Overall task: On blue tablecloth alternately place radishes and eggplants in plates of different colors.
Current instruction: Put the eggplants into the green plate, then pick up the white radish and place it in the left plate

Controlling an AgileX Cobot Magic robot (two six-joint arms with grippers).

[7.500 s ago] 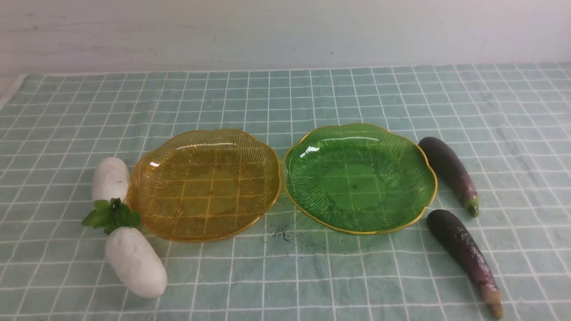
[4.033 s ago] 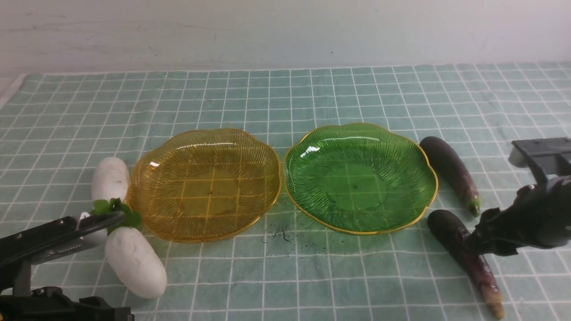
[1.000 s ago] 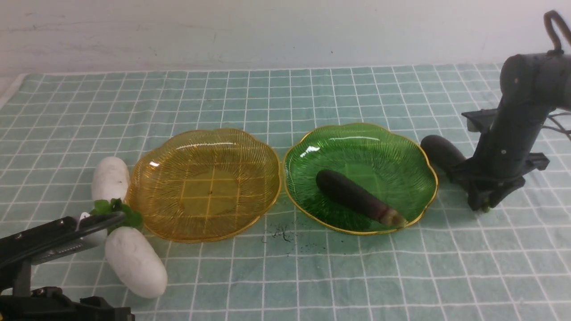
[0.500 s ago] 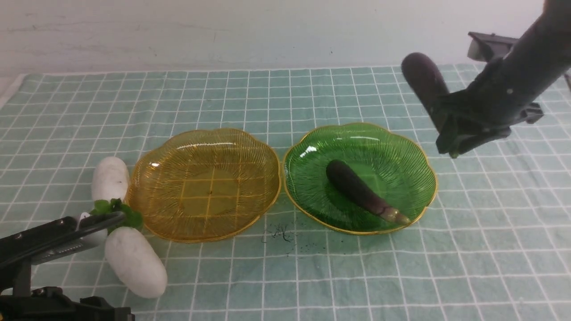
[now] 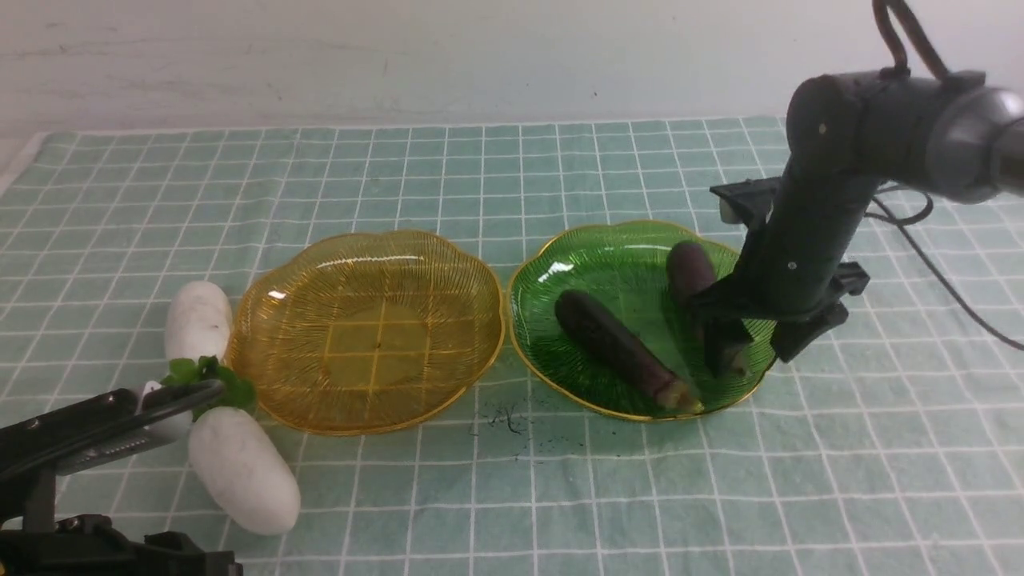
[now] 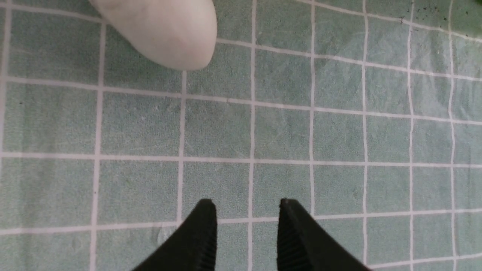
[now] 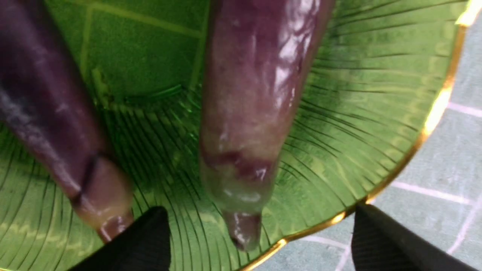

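Over the green plate [image 5: 572, 402]: we had the right tool [image 7: 261, 214] spread wide around the stem end of the right-hand eggplant [image 7: 241, 113], its fingers clear of the purple skin.
Left-hand eggplant [image 5: 620, 344]: it lay beside its partner in the same plate, its thick end far left and its stem end near right.
Left tool [image 6: 246, 203]: at the near left we had its fingers moderately apart, with only tablecloth [image 6: 248, 131] showing between them.
Near radish [image 5: 244, 472]: it lay on the cloth just beyond the left tool, its long axis running from the leafy far-left end to the bare near-right end. We judged the left arm nearer and the likely one to take it, once turned across that axis.
Far radish [image 5: 198, 320]: it lay beside the left edge of the amber plate [image 5: 352, 432], its axis running roughly near to far.
Count: we had two radishes on the cloth, two eggplants in green, two plates and two tools.
Next: we judged that both radishes needed to go into the amber plate.
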